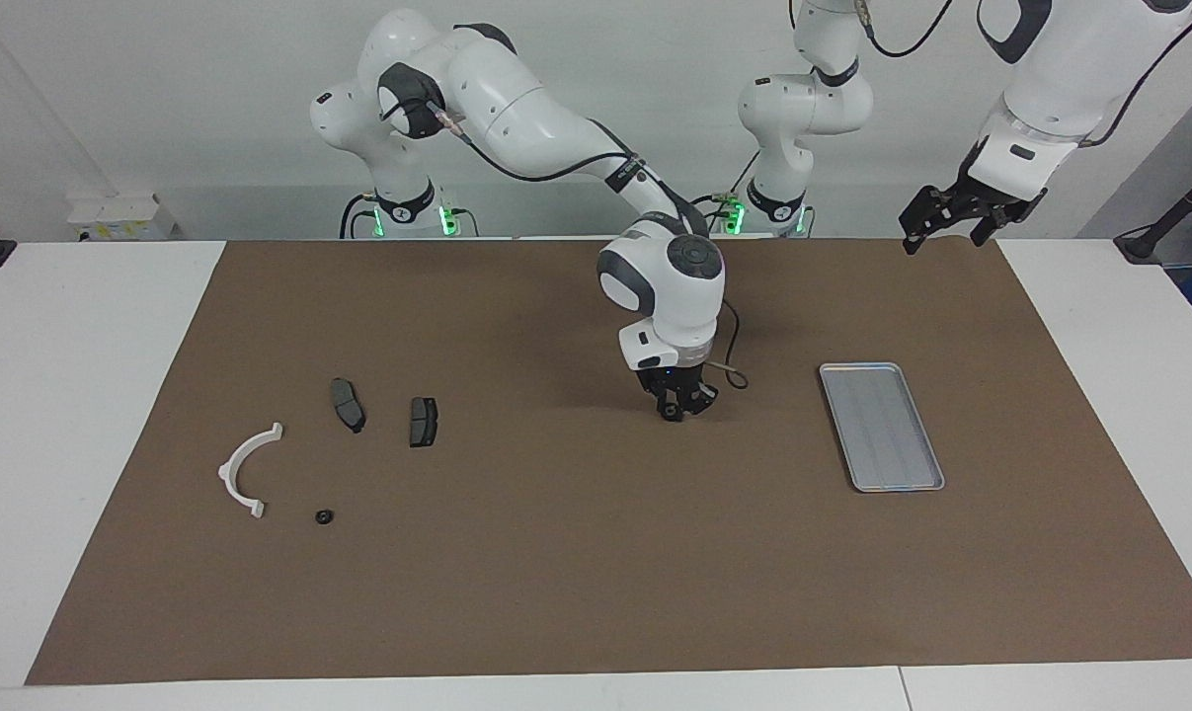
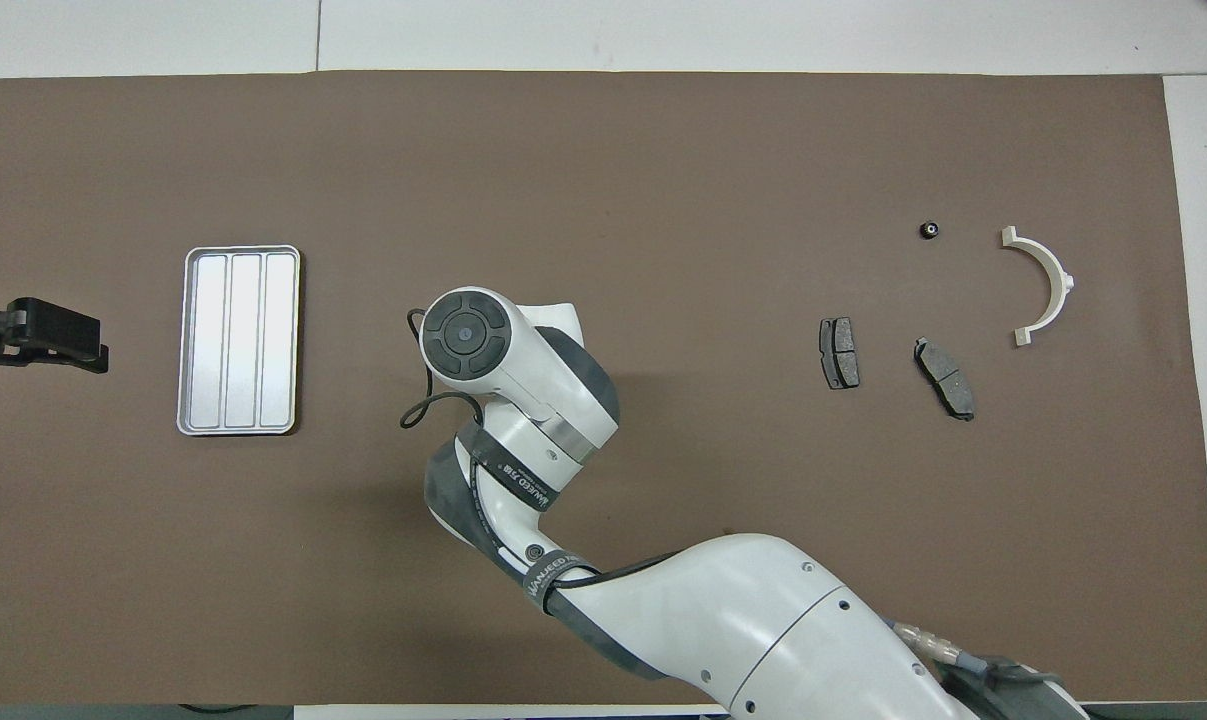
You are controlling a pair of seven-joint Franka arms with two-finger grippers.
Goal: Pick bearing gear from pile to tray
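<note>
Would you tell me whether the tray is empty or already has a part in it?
Empty: the tray shows only its bare ribbed floor in both views.

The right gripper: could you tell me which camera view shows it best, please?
The facing view: the right gripper shows from the side, pointing down, low over the brown mat between the pile and the tray. In the overhead view the arm's own wrist hides it.

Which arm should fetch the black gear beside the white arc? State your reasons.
Right, probably. The gear lies toward the right arm's end, and the right gripper is low over the middle of the mat. The left gripper waits open over the mat's short edge, at the tray end.
</note>
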